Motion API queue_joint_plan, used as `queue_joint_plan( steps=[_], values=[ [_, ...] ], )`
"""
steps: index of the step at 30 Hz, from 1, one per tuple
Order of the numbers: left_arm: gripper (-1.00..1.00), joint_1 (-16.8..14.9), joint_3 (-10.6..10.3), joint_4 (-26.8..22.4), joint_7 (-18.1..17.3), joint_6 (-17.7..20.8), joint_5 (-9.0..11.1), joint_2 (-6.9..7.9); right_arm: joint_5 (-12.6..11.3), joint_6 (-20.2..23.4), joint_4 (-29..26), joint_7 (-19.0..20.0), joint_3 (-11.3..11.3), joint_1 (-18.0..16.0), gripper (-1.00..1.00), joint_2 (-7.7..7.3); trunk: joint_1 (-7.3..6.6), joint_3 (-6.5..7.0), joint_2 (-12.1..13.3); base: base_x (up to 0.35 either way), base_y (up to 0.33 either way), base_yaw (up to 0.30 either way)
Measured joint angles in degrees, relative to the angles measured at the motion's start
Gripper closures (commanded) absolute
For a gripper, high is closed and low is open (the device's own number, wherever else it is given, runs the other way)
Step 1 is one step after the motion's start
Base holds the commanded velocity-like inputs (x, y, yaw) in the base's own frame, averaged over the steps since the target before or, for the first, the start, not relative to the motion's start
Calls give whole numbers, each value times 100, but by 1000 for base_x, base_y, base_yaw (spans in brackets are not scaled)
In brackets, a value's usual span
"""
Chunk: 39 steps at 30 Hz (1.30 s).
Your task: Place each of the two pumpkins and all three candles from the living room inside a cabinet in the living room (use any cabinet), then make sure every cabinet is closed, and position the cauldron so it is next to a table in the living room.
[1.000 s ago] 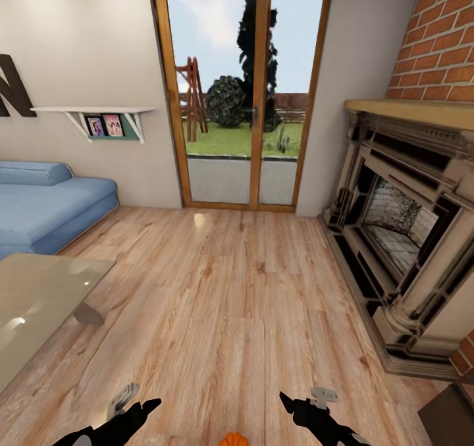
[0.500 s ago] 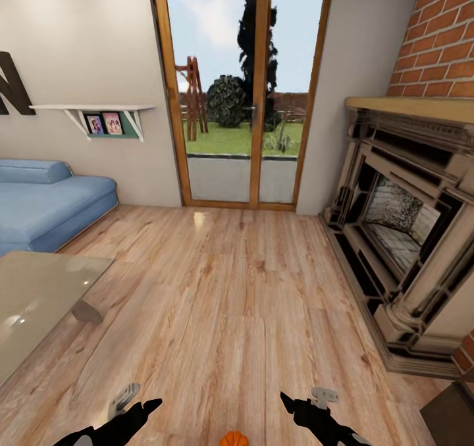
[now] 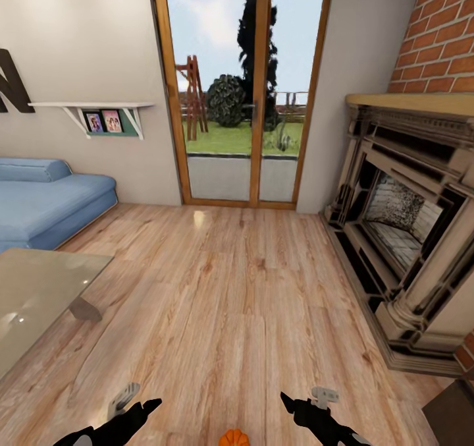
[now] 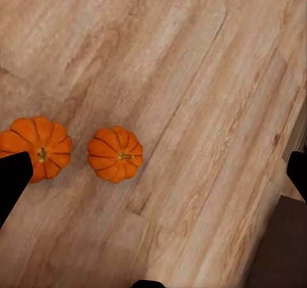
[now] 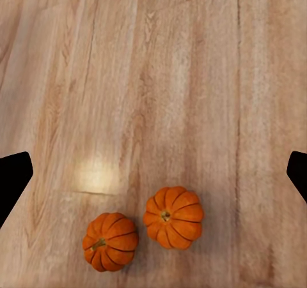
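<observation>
Left tool [image 3: 135,412]: I have it low at the near edge of the head view, dark fingers spread wide in its wrist view, holding nothing.
Right tool [image 3: 299,408]: mirrored on the other side, fingers just as far apart in its wrist view, also empty.
Pumpkins [image 5: 173,216]: both sit on the floor [image 3: 224,301] side by side, close but not quite touching, between and under my two arms; one shows at the near edge of the head view [image 3: 234,438].
Step in hand, as I judge it: picking up the first pumpkin; none is stowed.
Doing it well: I would bring one tool straight down over a single pumpkin, centre the fingers across its widest ribs, clear of the stem, and close gently so the neighbour [image 5: 110,241] is not knocked rolling.
Textures: pumpkins are squat, ribbed, matte orange with short brownish stems; the floor is pale wood planks with a soft sheen.
Mid-room: a glass-topped worktop [image 3: 39,294] at left, smooth and reflective.
Cabinet [image 3: 454,410]: a dark-brown corner at the right near edge, probably it.
Far: blue sofa [image 3: 46,199], carved fireplace [image 3: 408,228] under red brick, timber-framed glass door [image 3: 243,90].
</observation>
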Motion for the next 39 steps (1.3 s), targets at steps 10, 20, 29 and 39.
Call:
queue_joint_plan(
  steps=[10,20,29,39],
  values=[
    [-100,1,2,0,0,0,0,-1,0,2,0,0,0,0,-100,5,220,-180,-401,0,0,0],
    [-100,2,3,0,-4,-4,-197,-45,0,-5,0,0,-5,0,-100,-9,439,-359,-802,0,0,0],
    [-100,1,44,1,-20,-2,-450,-54,0,0,0,1,-7,0,-100,-5,637,-521,-1163,0,0,0],
    [-100,0,45,0,-30,6,-447,-24,0,-7,2,3,-5,0,-100,-2,857,-700,-1565,0,0,0]
  ],
)
